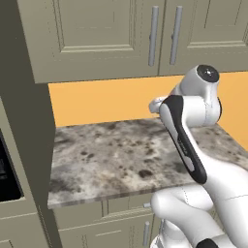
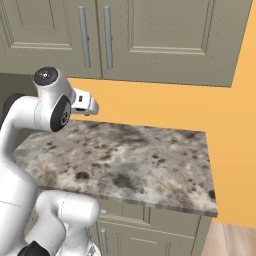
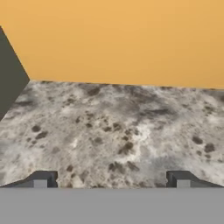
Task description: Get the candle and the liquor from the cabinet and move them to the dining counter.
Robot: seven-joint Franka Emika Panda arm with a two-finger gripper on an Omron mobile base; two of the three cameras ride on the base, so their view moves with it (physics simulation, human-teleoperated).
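Observation:
The grey-beige upper cabinet (image 1: 97, 29) (image 2: 160, 30) hangs above the worktop with its panelled doors shut; two vertical bar handles (image 1: 153, 35) (image 2: 84, 36) flank the seam between two doors. The candle and the liquor are hidden. The dining counter is out of view. My gripper (image 3: 111, 180) is open, its two dark fingertips (image 3: 41, 179) far apart with nothing between them. It looks down and forward over the marble toward the orange wall. The hand sits below the cabinet, above the back of the worktop.
A wall-backed mottled marble worktop (image 1: 121, 150) (image 2: 130, 160) lies under the cabinet, with an orange wall (image 3: 113, 39) behind it. A tall dark side panel (image 1: 29, 145) bounds it on the left. Lower drawers (image 1: 111, 227) sit beneath, and the worktop's right end (image 2: 212, 195) is open to the floor.

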